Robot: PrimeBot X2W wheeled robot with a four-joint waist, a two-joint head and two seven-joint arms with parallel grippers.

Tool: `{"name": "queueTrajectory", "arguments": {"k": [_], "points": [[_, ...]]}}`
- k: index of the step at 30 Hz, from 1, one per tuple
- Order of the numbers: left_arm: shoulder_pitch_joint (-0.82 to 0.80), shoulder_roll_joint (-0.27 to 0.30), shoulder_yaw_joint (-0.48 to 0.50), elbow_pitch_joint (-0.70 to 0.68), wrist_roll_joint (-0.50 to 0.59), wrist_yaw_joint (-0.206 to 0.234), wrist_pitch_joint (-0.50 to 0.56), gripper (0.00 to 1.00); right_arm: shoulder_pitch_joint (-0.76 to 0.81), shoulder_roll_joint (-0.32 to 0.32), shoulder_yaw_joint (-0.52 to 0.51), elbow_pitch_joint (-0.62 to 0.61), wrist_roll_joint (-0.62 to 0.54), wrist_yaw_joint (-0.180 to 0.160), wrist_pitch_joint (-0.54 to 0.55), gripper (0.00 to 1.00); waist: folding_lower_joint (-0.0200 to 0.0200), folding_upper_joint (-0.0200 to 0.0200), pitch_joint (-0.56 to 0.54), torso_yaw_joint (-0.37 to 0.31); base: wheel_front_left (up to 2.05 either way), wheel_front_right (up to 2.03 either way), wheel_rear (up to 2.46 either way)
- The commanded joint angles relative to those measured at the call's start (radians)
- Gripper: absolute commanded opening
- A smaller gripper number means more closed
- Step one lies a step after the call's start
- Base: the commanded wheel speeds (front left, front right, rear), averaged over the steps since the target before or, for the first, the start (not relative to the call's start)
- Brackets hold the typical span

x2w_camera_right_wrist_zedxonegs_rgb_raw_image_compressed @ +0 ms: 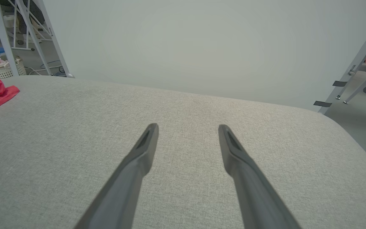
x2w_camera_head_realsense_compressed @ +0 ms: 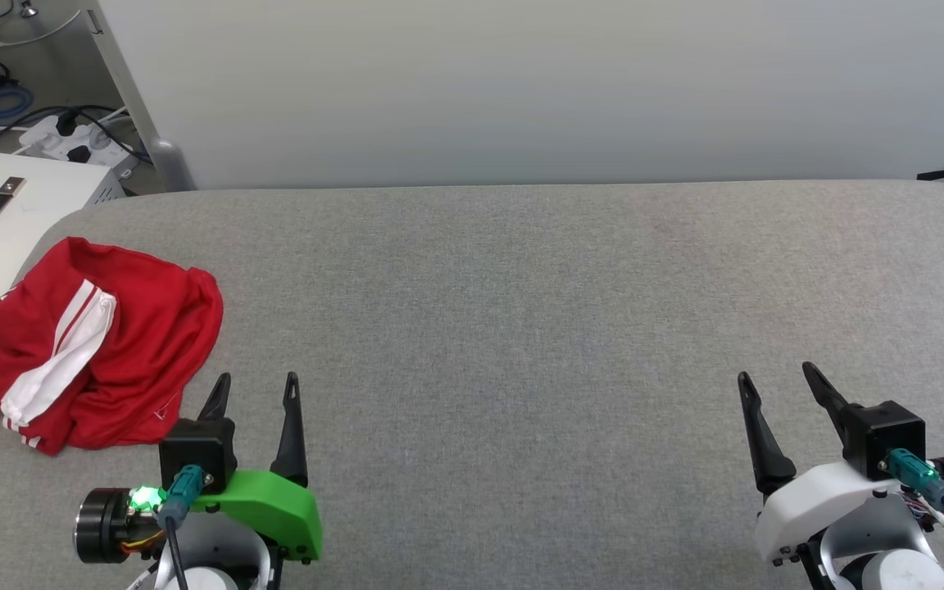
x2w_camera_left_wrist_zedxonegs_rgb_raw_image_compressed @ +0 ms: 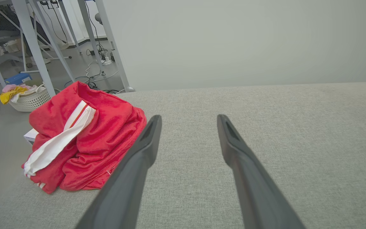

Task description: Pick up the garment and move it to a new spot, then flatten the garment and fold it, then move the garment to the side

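While my left pincer (x2w_camera_head_realsense_compressed: 258, 377) and right pincer (x2w_camera_head_realsense_compressed: 775, 370) hover well above the grey table (x2w_camera_head_realsense_compressed: 521, 328), both are released, fingers spread wide with nothing between them. The shirt (x2w_camera_head_realsense_compressed: 152, 344) lies crumpled just beside my left pincer, ahead and to its left, near the table's edge. It is a red heap with a white striped sleeve (x2w_camera_head_realsense_compressed: 70, 352) on top. My right pincer is well apart from it.

A grey fabric-covered table (x2w_camera_head_realsense_compressed: 537, 311) stands before a pale wall (x2w_camera_head_realsense_compressed: 521, 82). Off its left edge sit a white box (x2w_camera_head_realsense_compressed: 13, 205) and a power strip (x2w_camera_head_realsense_compressed: 74, 146); a white basket (x2w_camera_left_wrist_zedxonegs_rgb_raw_image_compressed: 33, 101) on the floor holds yellow cloth.
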Motion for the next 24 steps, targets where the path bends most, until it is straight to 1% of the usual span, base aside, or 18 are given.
{"name": "queueTrajectory", "arguments": {"k": [1, 24], "points": [[0.001, 0.0, 0.0, 0.004, -0.01, -0.001, -0.007, 1.0, 0.001, 0.0, -0.002, 0.003, 0.008, 0.0, -0.006, 1.0, 0.0, 0.0, 0.0, 0.0, 0.0, 0.0, 0.0], [0.004, -0.001, 0.0, 0.039, -0.077, -0.017, -0.059, 1.0, 0.003, 0.0, -0.016, 0.019, 0.068, 0.0, -0.057, 1.0, 0.0, 0.0, 0.004, -0.003, 0.0, 0.0, 0.0]]}}
